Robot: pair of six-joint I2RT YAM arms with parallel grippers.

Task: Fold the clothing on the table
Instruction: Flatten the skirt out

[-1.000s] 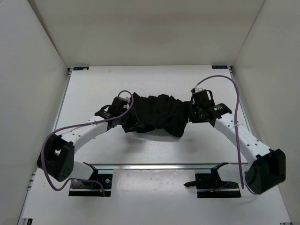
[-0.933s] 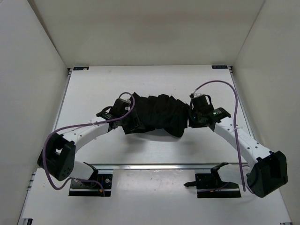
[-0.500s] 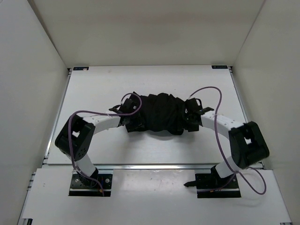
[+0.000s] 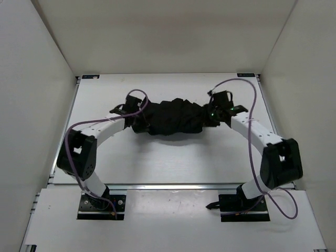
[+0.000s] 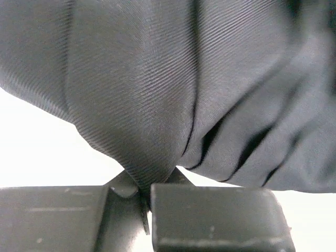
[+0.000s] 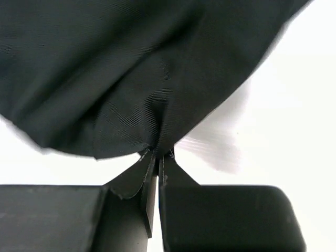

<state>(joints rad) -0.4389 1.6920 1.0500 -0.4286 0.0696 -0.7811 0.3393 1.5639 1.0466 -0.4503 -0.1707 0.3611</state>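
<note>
The left end effector (image 5: 143,190) and right end effector (image 6: 157,156) have just pinched the skirt (image 4: 173,119) at its 9 and 3 o'clock ends, so spreading it out can likely start.

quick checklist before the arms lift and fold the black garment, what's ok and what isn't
1. Hold of the left gripper on the clothing: ok, it is shut with a fold of fabric pinched in it.
2. Hold of the right gripper on the clothing: ok, it is shut with fabric pinched at its tips.
3. Grips at opposite ends: ok, in the top view the left gripper is at the left end and the right gripper at the right end.
4. Clothing spread flat on the table: not ok, it is bunched and wrinkled between the two grippers.
5. Number of fabric layers in each pinch: cannot tell.
</note>
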